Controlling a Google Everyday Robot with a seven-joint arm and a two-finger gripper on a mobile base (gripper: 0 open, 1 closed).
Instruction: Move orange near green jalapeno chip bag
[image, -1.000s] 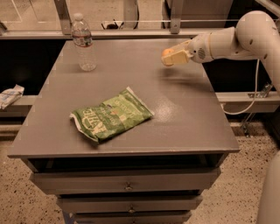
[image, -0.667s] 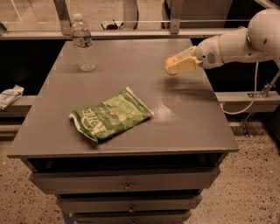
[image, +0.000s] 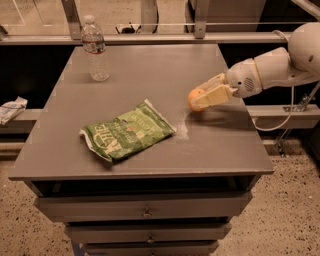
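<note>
The green jalapeno chip bag (image: 127, 136) lies flat on the grey table (image: 150, 70), left of centre and towards the front. The orange (image: 193, 94) is held between the fingers of my gripper (image: 201, 97), partly hidden by them, just above the table surface to the right of the bag. The gripper comes in from the right on a white arm (image: 272, 67). A gap of table shows between the orange and the bag's right corner.
A clear plastic water bottle (image: 95, 48) stands at the back left of the table. Drawers (image: 145, 212) are below the table top. A crumpled white object (image: 11, 109) lies on a low ledge at the left. A rail runs behind the table.
My gripper has carried the orange forward and down, from the back right of the table towards the chip bag.
</note>
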